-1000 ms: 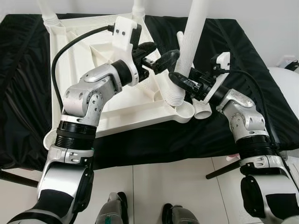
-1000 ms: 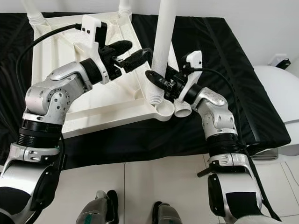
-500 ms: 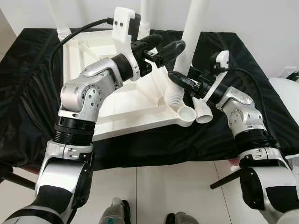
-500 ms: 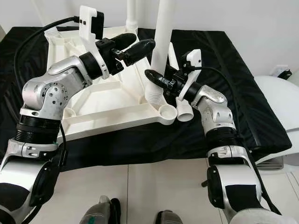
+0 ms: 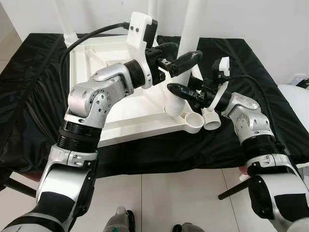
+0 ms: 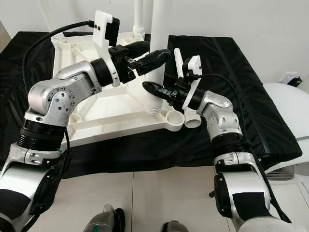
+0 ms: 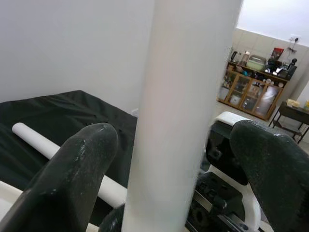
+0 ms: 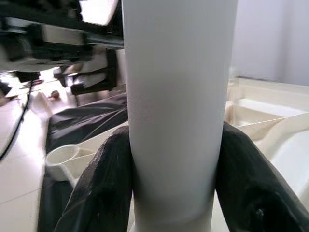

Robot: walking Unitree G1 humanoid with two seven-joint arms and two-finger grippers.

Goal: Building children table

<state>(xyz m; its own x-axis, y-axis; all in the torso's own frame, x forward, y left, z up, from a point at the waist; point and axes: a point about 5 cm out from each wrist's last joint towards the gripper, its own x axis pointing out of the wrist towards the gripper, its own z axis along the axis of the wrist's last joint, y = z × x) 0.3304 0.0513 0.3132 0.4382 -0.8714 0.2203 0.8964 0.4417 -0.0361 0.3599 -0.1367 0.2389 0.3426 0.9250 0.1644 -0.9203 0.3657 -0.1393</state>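
Note:
The white children's table top point(image 5: 120, 116) lies upside down on a black-covered surface. One white leg point(image 5: 190, 24) stands nearly upright, its threaded end point(image 6: 153, 107) over the underside beside the near corner socket point(image 6: 175, 119). My right gripper point(image 6: 153, 90) is shut on this leg low down, both fingers point(image 8: 108, 188) pressed against it. Higher up, my left gripper point(image 5: 189, 51) is open, its fingers point(image 7: 87, 164) on either side of the leg with gaps between. A loose leg point(image 6: 192, 119) lies on the cloth under my right arm.
Two legs point(image 6: 138, 14) stand in the far corner sockets. The black cloth point(image 5: 34, 96) hangs over the near edge above a tiled floor point(image 5: 183, 193). A white rounded object point(image 5: 295, 84) sits at the right. A white wall stands behind.
The camera has shifted. My left gripper has moved right from beside the leg to straddle it. The leg, still in my right gripper, has come from a tilt to nearly upright.

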